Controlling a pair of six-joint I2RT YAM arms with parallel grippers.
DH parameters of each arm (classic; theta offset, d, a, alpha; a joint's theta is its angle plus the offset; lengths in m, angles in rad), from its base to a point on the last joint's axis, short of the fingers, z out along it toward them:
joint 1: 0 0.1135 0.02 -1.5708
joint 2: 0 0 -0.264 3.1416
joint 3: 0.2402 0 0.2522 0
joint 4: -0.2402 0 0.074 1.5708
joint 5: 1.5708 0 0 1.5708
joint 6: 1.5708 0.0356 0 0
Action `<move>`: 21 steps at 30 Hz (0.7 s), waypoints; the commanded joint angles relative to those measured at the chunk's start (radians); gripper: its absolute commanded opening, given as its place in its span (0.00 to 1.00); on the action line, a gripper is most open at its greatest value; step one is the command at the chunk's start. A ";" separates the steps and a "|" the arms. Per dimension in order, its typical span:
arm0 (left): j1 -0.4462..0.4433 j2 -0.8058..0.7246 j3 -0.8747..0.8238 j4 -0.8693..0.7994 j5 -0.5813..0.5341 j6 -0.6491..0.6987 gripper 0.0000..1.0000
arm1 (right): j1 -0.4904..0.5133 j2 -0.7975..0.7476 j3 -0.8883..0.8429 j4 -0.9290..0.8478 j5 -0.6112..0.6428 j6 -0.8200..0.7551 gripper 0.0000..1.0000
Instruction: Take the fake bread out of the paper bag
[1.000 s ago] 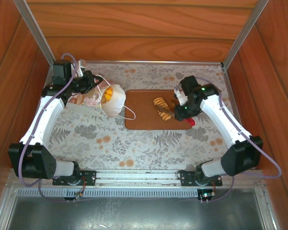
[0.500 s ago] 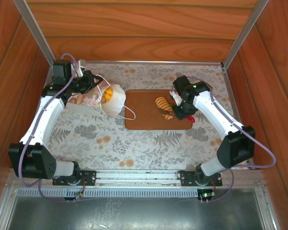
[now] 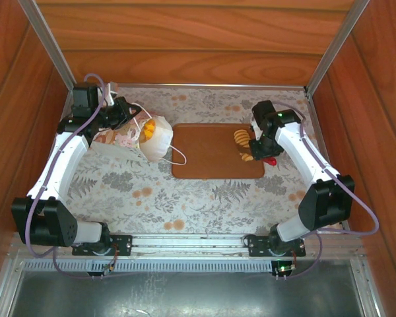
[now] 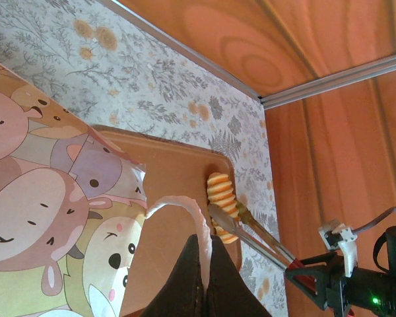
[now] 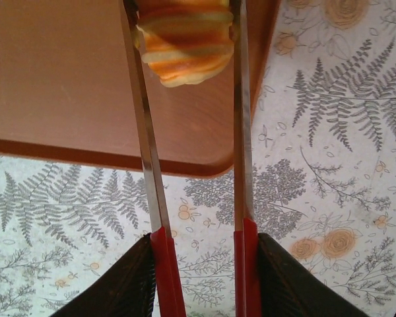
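At the far left, the left gripper [image 4: 204, 259] is clenched on the cord handle [image 4: 177, 201] of the paper bag [image 3: 119, 140], which lies on its side, mouth turned right toward the tray [image 3: 204, 162]. Fake bread [image 3: 147, 132] shows in that mouth. Over the tray's right end a ridged loaf [image 5: 183, 43] sits crosswise between the blades of tongs [image 5: 241, 132], whose red handles the right gripper [image 5: 202, 264] squeezes. For the next reach, the bagged bread lies well left of the tongs, across the tray.
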 commanded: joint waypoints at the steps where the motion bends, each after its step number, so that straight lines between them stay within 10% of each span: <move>1: -0.006 -0.018 -0.002 0.026 0.006 -0.004 0.00 | -0.025 -0.003 0.036 0.000 -0.002 0.042 0.42; 21: -0.006 -0.021 -0.004 0.027 0.002 -0.002 0.00 | -0.051 0.041 0.041 -0.016 -0.021 0.106 0.43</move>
